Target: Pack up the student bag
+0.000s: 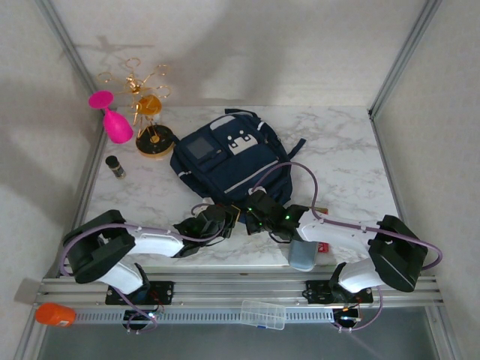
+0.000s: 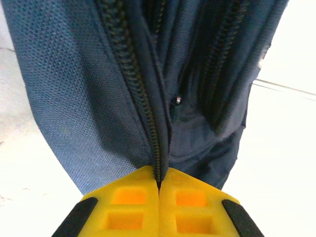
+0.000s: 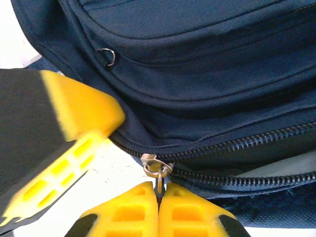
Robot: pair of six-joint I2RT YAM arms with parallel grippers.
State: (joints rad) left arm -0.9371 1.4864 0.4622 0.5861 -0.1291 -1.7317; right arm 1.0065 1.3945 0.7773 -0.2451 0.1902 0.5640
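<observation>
Pinning near-side zip edge [image 2: 144,98] of navy white-striped fabric backpack [image 1: 225,161] in clenched left gripper [image 2: 159,185], anchoring; pinching its small metal zipper pull [image 3: 157,168] in right gripper [image 3: 159,191], presumably to unzip.

One student bag [image 1: 225,161], two pincers [image 2: 158,183] [image 3: 158,191] — one pink goblet [image 1: 112,120], one dark bottle [image 1: 115,166].

- Left arm [image 1: 154,244], right arm [image 1: 337,229]: white shells, black joints.
- A lilac cable [image 1: 300,165] runs along each.
- Small green light [image 1: 287,218] on the right wrist.
- Left claw [image 2: 159,177], right claw [image 3: 159,190]: yellow fingers, square recesses, black edge strips.
</observation>
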